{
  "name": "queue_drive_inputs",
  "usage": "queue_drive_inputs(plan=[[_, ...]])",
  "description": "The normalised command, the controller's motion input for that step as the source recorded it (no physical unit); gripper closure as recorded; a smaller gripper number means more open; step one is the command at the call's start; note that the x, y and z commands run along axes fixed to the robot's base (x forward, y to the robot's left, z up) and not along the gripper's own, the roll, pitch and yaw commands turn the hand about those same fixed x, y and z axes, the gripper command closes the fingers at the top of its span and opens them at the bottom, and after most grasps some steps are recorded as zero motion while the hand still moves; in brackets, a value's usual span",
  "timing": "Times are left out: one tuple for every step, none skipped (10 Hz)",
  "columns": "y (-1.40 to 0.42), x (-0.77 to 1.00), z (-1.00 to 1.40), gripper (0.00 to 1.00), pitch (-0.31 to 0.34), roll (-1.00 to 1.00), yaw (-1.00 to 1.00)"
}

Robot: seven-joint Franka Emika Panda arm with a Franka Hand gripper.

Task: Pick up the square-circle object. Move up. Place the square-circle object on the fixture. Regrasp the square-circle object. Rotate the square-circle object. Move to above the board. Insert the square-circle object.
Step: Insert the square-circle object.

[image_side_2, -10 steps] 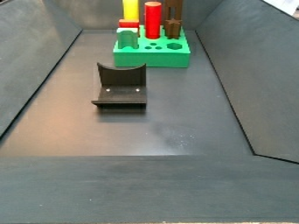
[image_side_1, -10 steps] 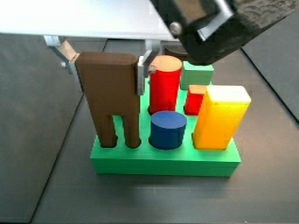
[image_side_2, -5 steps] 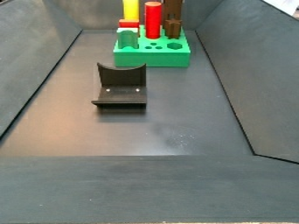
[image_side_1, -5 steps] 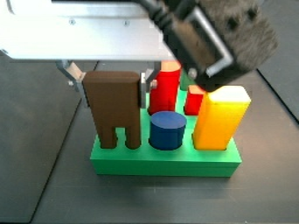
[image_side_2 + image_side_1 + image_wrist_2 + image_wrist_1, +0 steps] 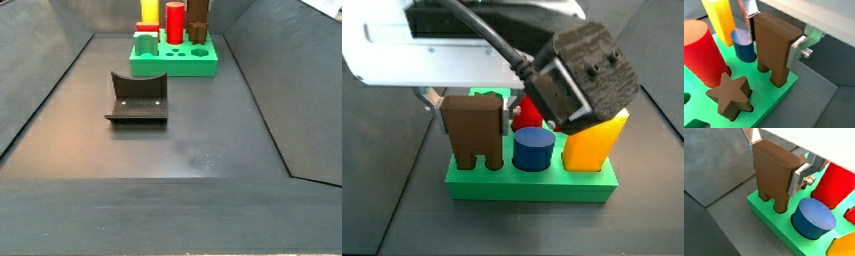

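The square-circle object (image 5: 774, 170) is a tall brown block with two legs. It stands upright at a corner of the green board (image 5: 767, 210), legs down in the board's holes, as both wrist views (image 5: 774, 47) and a side view (image 5: 473, 125) show. My gripper (image 5: 774, 160) is shut on its upper part, with one silver finger (image 5: 799, 47) flat on each side. The gripper also shows in a side view (image 5: 473, 100). In the far side view the object (image 5: 198, 20) stands on the board (image 5: 174, 62), and the gripper is out of that view.
A blue cylinder (image 5: 533, 148), a red cylinder (image 5: 701, 52), a yellow block (image 5: 593, 140) and a brown star (image 5: 729, 95) stand on the board close to the object. The dark fixture (image 5: 136, 97) stands on the floor nearer the middle, inside sloping grey walls.
My gripper has come down with the square-circle object. Its legs now sit deeper in the board, and its top is lower against the red cylinder.
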Motion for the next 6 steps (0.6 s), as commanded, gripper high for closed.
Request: queue_drive_inputs(plan=[[0.00, 0.12, -0.61, 1.00, -0.001, 0.06, 0.00], [-0.03, -0.03, -0.57, 1.00, -0.109, 0.14, 0.03], [0.00, 0.00, -0.55, 1.00, -0.129, 0.01, 0.00], [0.00, 0.08, -0.51, 1.00, -0.121, 0.00, 0.00], [0.01, 0.00, -0.46, 1.00, -0.197, -0.01, 0.00], [0.00, 0.00, 0.00, 1.00, 0.000, 0.00, 0.00]])
